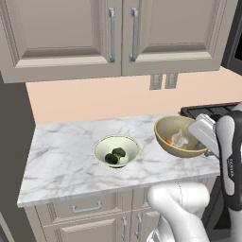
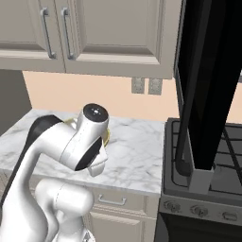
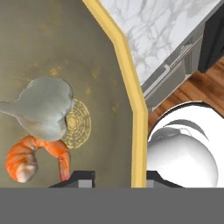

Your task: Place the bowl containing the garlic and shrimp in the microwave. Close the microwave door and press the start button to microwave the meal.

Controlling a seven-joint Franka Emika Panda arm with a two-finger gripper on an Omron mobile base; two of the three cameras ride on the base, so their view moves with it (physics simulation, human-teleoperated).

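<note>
gripper [image 3: 118, 177] clamped across yellowish rim of tan bowl [image 1: 171, 138], one finger inside, one outside, garlic [image 3: 43, 107] touching shrimp [image 3: 30, 159] inside, marble counter [image 1: 61, 158] below

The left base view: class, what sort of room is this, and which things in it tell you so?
Most likely a home kitchen, computer-rendered: a marble counter under wall cabinets, a stove beside it, and bowls of food such as the tan bowl.

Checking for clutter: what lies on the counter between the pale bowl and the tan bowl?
Bare marble counter separates the pale bowl from the tan bowl, in the left base view.
</note>
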